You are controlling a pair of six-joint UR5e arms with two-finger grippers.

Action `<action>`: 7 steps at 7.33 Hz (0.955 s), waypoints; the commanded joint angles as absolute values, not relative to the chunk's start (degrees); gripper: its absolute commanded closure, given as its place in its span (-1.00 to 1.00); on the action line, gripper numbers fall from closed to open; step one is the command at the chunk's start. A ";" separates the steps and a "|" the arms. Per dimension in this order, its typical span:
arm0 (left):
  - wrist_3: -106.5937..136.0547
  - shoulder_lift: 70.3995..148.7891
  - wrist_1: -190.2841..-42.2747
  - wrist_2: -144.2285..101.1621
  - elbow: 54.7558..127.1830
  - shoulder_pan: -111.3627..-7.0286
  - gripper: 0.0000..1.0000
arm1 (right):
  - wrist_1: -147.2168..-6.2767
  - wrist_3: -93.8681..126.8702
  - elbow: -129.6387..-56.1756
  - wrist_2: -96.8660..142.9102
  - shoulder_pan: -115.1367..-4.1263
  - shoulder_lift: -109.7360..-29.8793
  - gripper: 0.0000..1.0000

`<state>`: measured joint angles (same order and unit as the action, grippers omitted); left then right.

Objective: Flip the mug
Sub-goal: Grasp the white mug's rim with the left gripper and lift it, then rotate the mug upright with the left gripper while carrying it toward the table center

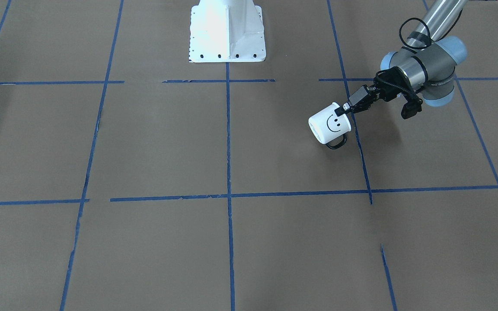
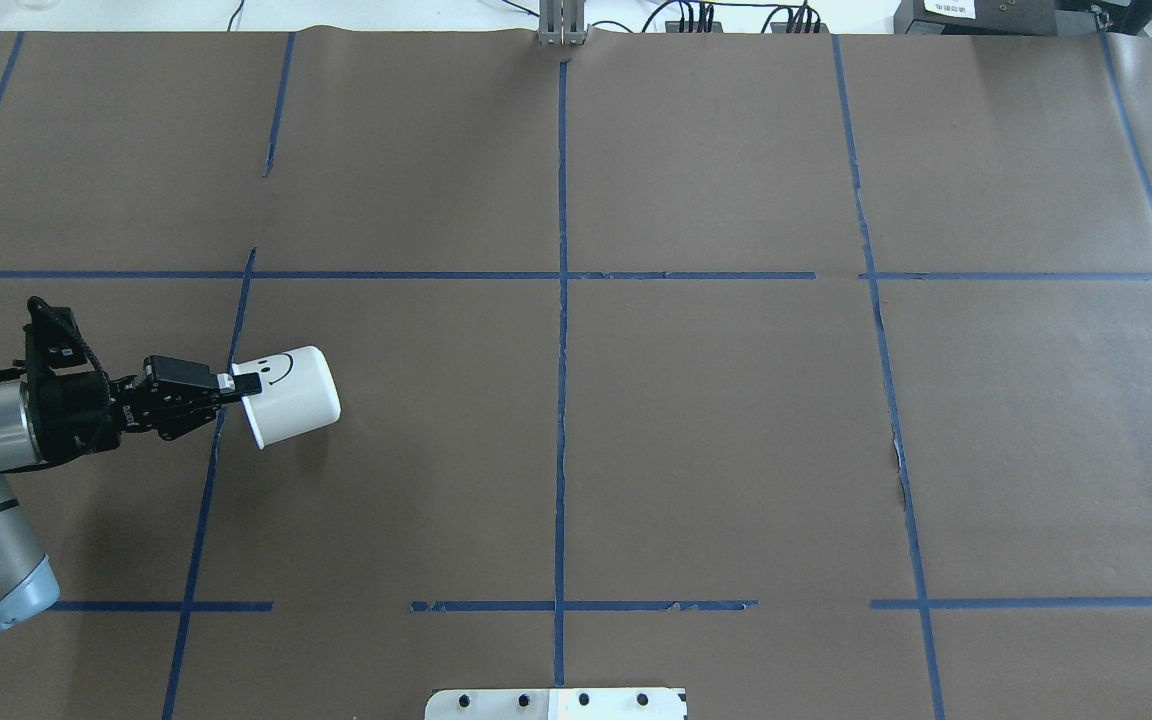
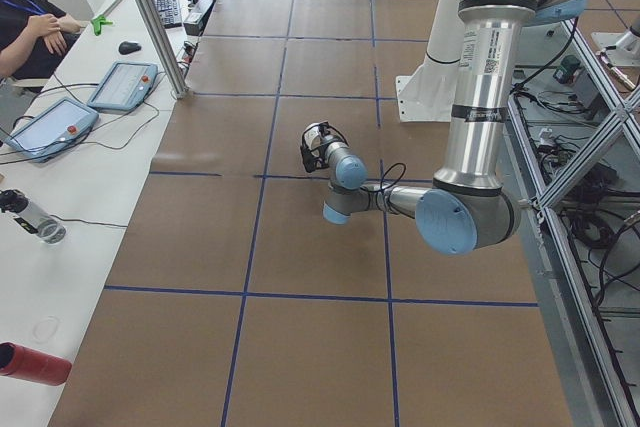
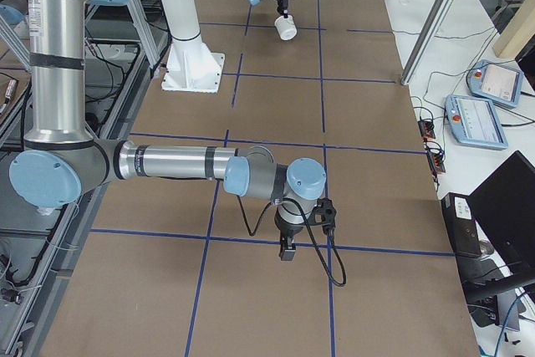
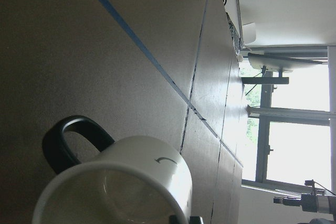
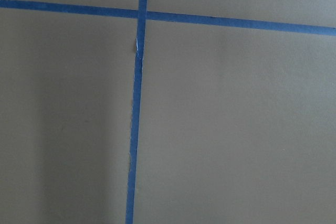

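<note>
The mug point(image 1: 330, 123) is white with a black smiley face and a black loop handle point(image 1: 336, 144). It is held tilted on its side, base pointing away from the arm and handle underneath. My left gripper point(image 1: 343, 109) is shut on its rim, also seen in the overhead view point(image 2: 241, 384) with the mug point(image 2: 293, 392). The left wrist view shows the mug's open mouth point(image 5: 113, 192) and handle point(image 5: 65, 140) close to the brown paper; I cannot tell whether it touches. My right gripper point(image 4: 287, 250) shows only in the exterior right view, pointing down over the table; it is open.
Brown paper with blue tape lines point(image 1: 228, 194) covers the table. The robot's white base plate point(image 1: 227, 32) stands at the middle of its side. A side table with tablets point(image 3: 122, 85) and a red bottle point(image 3: 35, 363) lies beyond the far edge.
</note>
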<state>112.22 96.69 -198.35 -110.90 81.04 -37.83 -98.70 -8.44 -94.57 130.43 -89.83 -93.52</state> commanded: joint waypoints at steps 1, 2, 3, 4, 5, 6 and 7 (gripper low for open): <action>111.54 97.38 -179.39 -125.37 89.96 -45.32 1.00 | -98.70 -8.44 -94.57 130.43 -89.82 -93.52 -1.00; 110.84 98.34 -170.68 -126.81 93.57 -45.61 1.00 | -98.70 -8.44 -94.57 130.43 -89.82 -93.52 -1.00; 109.79 102.53 -160.50 -127.17 95.08 -45.62 1.00 | -98.70 -8.44 -94.57 130.43 -89.82 -93.52 -1.00; 109.51 108.57 -149.18 -127.18 95.18 -45.35 1.00 | -98.70 -8.44 -94.57 130.43 -89.82 -93.52 -1.00; 108.21 114.46 -137.06 -126.74 95.19 -44.39 1.00 | -98.70 -8.44 -94.57 130.43 -89.82 -93.52 -1.00; 107.85 119.13 -127.71 -126.39 95.19 -43.34 1.00 | -98.70 -8.44 -94.57 130.43 -89.82 -93.52 -1.00; 106.10 123.79 -120.57 -124.73 94.92 -41.85 1.00 | -98.70 -8.44 -94.57 130.43 -89.82 -93.52 -1.00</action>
<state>107.67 117.88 -130.88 -126.09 95.06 -43.39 -98.70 -8.44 -94.57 130.43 -89.82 -93.51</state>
